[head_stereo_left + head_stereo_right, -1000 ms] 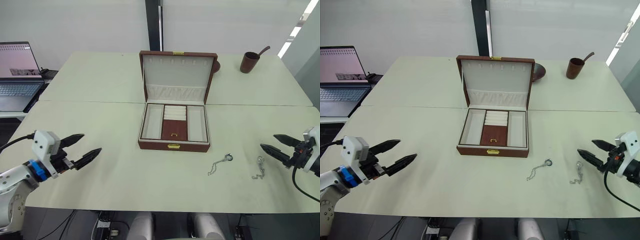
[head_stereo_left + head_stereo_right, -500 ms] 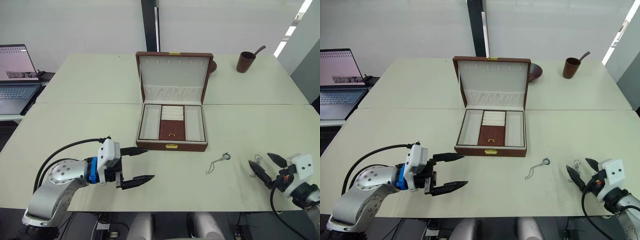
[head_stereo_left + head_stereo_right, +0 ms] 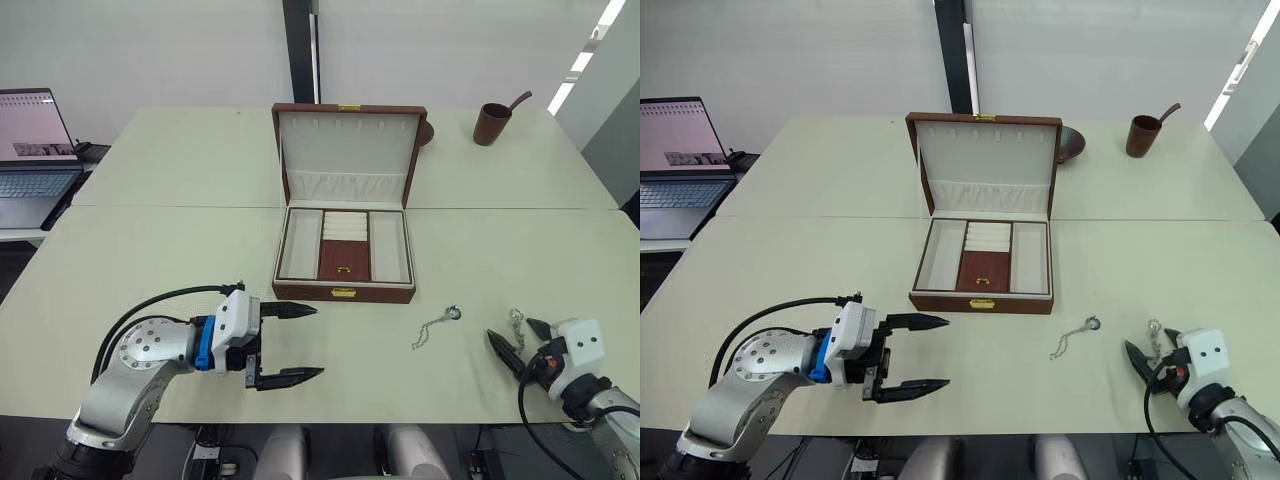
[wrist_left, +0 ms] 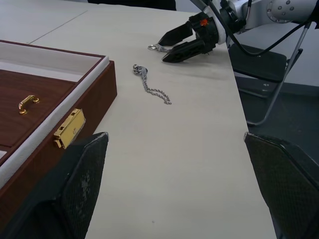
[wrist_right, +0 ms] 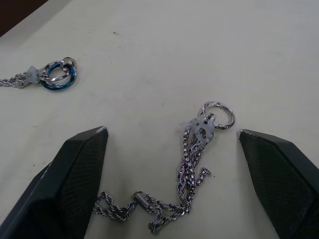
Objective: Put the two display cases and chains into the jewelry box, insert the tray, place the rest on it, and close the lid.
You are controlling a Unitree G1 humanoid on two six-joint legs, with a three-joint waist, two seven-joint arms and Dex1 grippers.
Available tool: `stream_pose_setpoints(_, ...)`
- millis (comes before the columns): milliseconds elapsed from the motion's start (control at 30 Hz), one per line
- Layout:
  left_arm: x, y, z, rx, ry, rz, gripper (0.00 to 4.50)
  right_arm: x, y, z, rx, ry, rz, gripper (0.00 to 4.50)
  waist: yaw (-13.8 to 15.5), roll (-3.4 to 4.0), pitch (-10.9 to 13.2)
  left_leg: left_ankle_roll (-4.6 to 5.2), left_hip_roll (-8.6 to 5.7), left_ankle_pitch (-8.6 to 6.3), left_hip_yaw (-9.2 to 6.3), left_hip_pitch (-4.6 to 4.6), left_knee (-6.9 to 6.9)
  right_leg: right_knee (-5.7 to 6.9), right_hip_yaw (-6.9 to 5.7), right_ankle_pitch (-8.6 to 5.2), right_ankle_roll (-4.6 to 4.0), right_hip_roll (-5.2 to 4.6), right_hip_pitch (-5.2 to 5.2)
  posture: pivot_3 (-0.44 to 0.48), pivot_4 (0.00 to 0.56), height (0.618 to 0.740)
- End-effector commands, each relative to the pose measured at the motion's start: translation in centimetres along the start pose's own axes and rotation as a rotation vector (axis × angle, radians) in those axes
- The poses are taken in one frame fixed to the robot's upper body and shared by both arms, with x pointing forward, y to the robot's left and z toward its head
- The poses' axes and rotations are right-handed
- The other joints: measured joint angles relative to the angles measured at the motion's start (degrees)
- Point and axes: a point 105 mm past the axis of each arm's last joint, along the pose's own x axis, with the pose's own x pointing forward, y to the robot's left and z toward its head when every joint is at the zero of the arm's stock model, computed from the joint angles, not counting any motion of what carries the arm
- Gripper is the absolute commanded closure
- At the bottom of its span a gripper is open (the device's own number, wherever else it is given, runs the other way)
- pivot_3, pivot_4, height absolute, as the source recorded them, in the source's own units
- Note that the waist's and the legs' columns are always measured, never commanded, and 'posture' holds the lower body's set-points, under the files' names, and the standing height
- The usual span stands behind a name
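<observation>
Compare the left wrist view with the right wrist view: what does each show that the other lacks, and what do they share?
The left wrist view alone has the jewelry box with its gold latch, and the open right gripper beyond. The right wrist view alone reveals the blue ring on one chain's end. Both show the chain with the silver ring and the table.

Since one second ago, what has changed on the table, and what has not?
The left gripper swung in toward the front of the jewelry box. The right gripper came in over the chain with the silver ring, jaws open around it, nothing grasped. Both chains, including the chain with the blue ring, and the open box stayed put.
</observation>
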Motion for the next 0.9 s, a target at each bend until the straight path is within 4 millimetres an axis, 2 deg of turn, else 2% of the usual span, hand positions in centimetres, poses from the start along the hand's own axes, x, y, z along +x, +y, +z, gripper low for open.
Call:
stream_pose_setpoints(33, 0.1, 0.0, 0.3, 0.024, -0.017, 0.006, 0.0, -0.1, -0.3, -1.0, -0.006, 0.046, -0.023, 0.07, 0.0, 0.0, -0.01, 0.0, 0.0, 0.0, 0.0, 0.0, 0.0, 0.0, 0.0, 0.0, 0.0, 0.0, 0.0, 0.0, 0.15, 0.74)
stream_pose_setpoints(133, 0.1, 0.2, 0.3, 0.029, -0.024, 0.022, 0.0, -0.1, -0.3, -1.4, 0.002, 0.059, -0.026, 0.64, 0.0, -0.08, -0.07, 0.0, -0.01, 0.0, 0.0, 0.01, 0.0, 0.0, -0.01, 0.0, 0.0, 0.0, 0.01, 0.0, 0.15, 0.74)
stream_pose_setpoints(233, 0.2, 0.3, 0.5, 0.032, -0.029, 0.026, 0.0, 0.0, -0.4, -1.4, 0.025, 0.054, -0.026, 1.67, 0.0, -0.19, -0.15, 0.0, 0.0, 0.0, -0.02, 0.01, 0.0, 0.0, -0.03, -0.01, -0.01, 0.01, 0.02, 0.0, 0.15, 0.74)
stream_pose_setpoints(333, 0.3, 0.4, 0.6, 0.036, -0.032, 0.029, 0.0, 0.1, -0.5, -1.3, 0.045, 0.045, -0.031, 2.45, 0.0, -0.23, -0.19, 0.0, 0.01, 0.0, -0.03, 0.01, 0.0, 0.0, -0.03, -0.01, -0.01, 0.01, 0.03, 0.0, 0.15, 0.74)
stream_pose_setpoints(600, 0.8, 0.8, 1.2, 0.048, -0.044, 0.03, 0.0, 0.1, -1.0, -1.1, 0.063, 0.032, -0.057, 4.25, -0.04, -0.22, -0.2, 0.0, 0.0, 0.0, -0.03, 0.03, -0.01, 0.0, -0.04, -0.01, -0.02, 0.04, 0.03, 0.0, 0.15, 0.74)
stream_pose_setpoints(767, 1.0, 1.0, 1.4, 0.048, -0.051, 0.031, 0.0, 0.0, -1.4, -0.6, 0.052, 0.009, -0.063, 4.27, -0.03, -0.23, -0.2, 0.0, 0.0, 0.0, -0.03, 0.03, 0.0, 0.0, -0.03, -0.01, -0.01, 0.04, 0.03, 0.0, 0.15, 0.74)
stream_pose_setpoints(900, 1.1, 1.2, 1.5, 0.049, -0.056, 0.037, 0.0, 0.0, -1.5, 1.1, 0.041, -0.057, -0.033, 4.27, -0.05, -0.22, -0.2, 0.0, -0.01, 0.0, -0.02, 0.03, 0.0, 0.0, -0.03, -0.01, -0.01, 0.04, 0.03, 0.0, 0.15, 0.74)
